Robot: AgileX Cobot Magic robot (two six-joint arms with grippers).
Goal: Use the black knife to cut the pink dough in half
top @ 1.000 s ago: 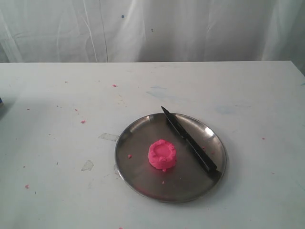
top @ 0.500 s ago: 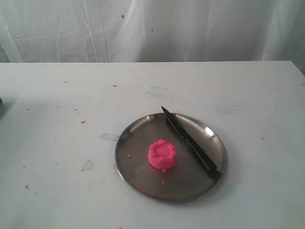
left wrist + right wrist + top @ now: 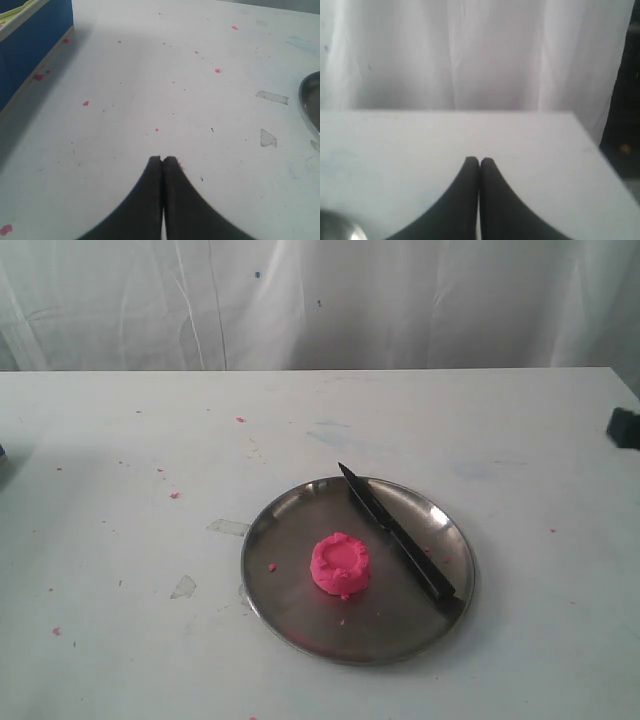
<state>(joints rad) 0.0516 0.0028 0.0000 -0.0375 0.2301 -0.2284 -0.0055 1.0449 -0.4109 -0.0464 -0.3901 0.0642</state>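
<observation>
The pink dough, a round puck with a dimpled top, sits whole in the middle of a round steel plate. The black knife lies across the plate's right side, its point at the far rim and its handle at the near right rim. My right gripper shows as a dark tip at the far right edge, well away from the plate; in its wrist view the right gripper is shut and empty. My left gripper is shut over bare table, with the plate's rim off to one side.
A blue box stands near the left gripper. Small pink crumbs and bits of tape dot the white table. A white curtain hangs behind the table's far edge.
The right gripper's dark tip has come into the exterior view at the far right edge. Dough, knife and plate have not moved.
</observation>
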